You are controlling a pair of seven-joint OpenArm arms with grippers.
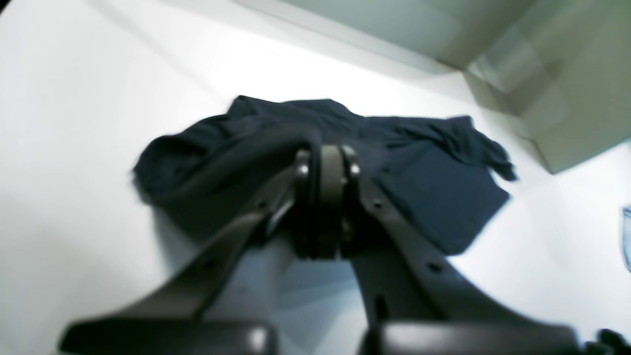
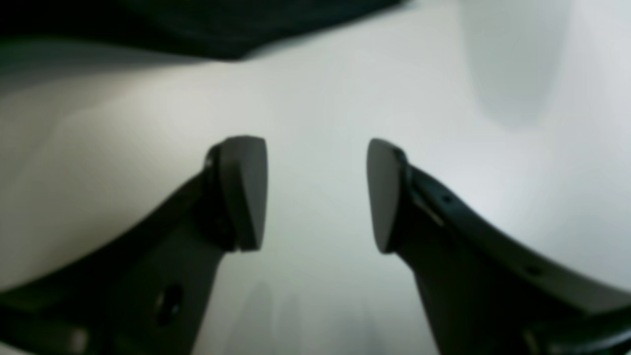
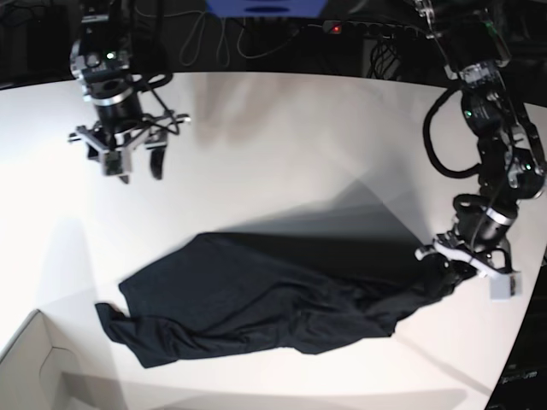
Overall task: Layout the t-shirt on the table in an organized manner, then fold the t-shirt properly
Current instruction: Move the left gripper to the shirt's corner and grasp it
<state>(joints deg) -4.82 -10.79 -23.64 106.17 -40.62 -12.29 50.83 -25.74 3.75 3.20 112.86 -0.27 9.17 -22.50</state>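
The black t-shirt [image 3: 256, 299] lies crumpled and stretched sideways on the white table [image 3: 299, 154], toward the front. At the shirt's right end, my left gripper [image 3: 446, 272] is shut on a pinch of its fabric. In the left wrist view the left gripper [image 1: 327, 158] has its pads pressed together, with a ridge of the t-shirt [image 1: 434, 182] drawn up to them. My right gripper [image 3: 137, 171] hangs open above bare table at the back left, well apart from the cloth. In the right wrist view the right gripper [image 2: 317, 192] holds nothing, and the t-shirt [image 2: 197, 29] shows only along the top edge.
A pale cardboard box corner [image 3: 34, 359] sits at the front left, close to the shirt's left sleeve, and appears as the box [image 1: 567, 98] in the left wrist view. The table's curved edge [image 3: 513, 359] runs just right of my left arm. Cables lie beyond the far edge.
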